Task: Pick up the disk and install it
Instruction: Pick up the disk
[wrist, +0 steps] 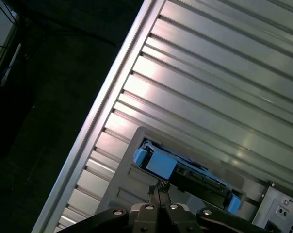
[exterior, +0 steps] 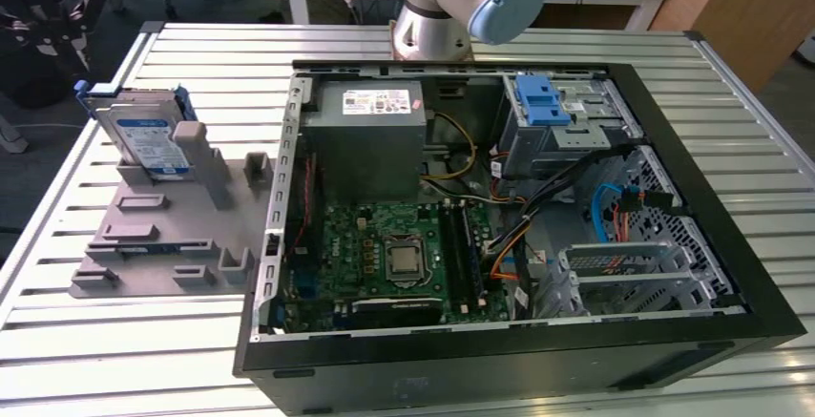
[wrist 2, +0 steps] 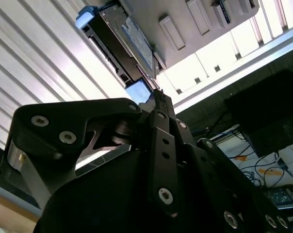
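Status: the pick-up step is in hand and no grasp has been made. The disk (exterior: 143,140) stands on edge in a grey fixture (exterior: 178,236) on the worktop (exterior: 128,341), to the exterior view's left of the open computer case (exterior: 510,371). In both wrist views the hand (wrist: 158,188) points at the disk's blue-railed upper edge and is clear of it, with its fingertips pressed together and nothing held. I judge that a grasp calls for the fingers to part enough to straddle the disk's thickness, squared to its faces. The fixture's upright posts stand close beside the disk and limit the approach. Inside the case, the drive cage (exterior: 551,112) with its blue latch sits in the far corner, beside the power supply box (exterior: 369,140), with loose cables (exterior: 612,209) just beside it.
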Action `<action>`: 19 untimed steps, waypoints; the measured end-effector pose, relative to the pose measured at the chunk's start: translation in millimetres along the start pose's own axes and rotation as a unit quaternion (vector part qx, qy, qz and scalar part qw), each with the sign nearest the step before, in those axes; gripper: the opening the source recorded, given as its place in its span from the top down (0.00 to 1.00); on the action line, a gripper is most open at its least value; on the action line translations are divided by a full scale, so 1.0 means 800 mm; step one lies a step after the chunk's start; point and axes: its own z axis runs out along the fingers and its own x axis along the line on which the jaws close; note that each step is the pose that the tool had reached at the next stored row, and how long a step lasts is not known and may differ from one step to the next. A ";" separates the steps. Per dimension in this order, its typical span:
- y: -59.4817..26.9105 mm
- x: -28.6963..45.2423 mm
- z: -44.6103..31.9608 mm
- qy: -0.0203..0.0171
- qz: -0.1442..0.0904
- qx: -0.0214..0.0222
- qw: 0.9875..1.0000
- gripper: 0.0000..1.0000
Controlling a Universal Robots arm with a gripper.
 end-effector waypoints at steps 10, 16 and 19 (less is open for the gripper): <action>0.000 0.0000 0.0011 0.001 -0.074 -0.001 0.997 0.89; 0.000 -0.0001 0.0028 -0.001 -0.115 -0.003 0.993 0.89; 0.000 -0.0001 0.0035 0.000 -0.140 -0.003 0.990 0.89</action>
